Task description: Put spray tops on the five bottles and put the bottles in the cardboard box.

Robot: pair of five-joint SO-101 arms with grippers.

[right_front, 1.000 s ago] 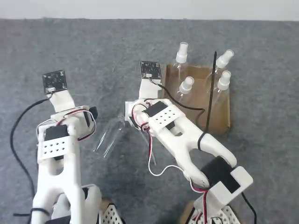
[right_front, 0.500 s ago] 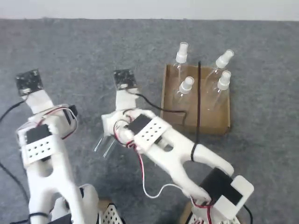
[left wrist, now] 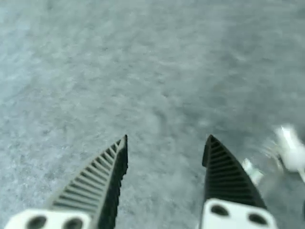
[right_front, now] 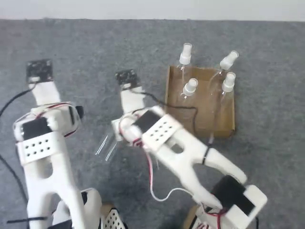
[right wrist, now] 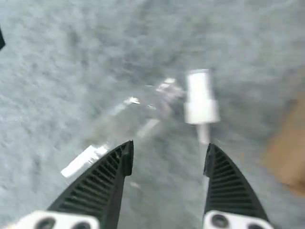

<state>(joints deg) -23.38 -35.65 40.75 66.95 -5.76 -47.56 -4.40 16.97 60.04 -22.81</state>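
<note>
Clear plastic: the fifth bottle (right_front: 106, 147) lies flat on the grey carpet (right_front: 95, 57), centre-left of the high view, and its white spray top (right wrist: 200, 98) lies loose beside it. Four capped bottles (right_front: 189, 90) stand in the cardboard box (right_front: 224, 125), upper right. My right gripper (right wrist: 169, 144) hangs over the lying bottle, jaws wide, nothing held. My left gripper (left wrist: 167, 138) is wide too, over bare carpet. Step, I judge: picking up the last bottle. Next: drop lower, straddle its body, close, fit its spray top, carry it to the box.
</note>
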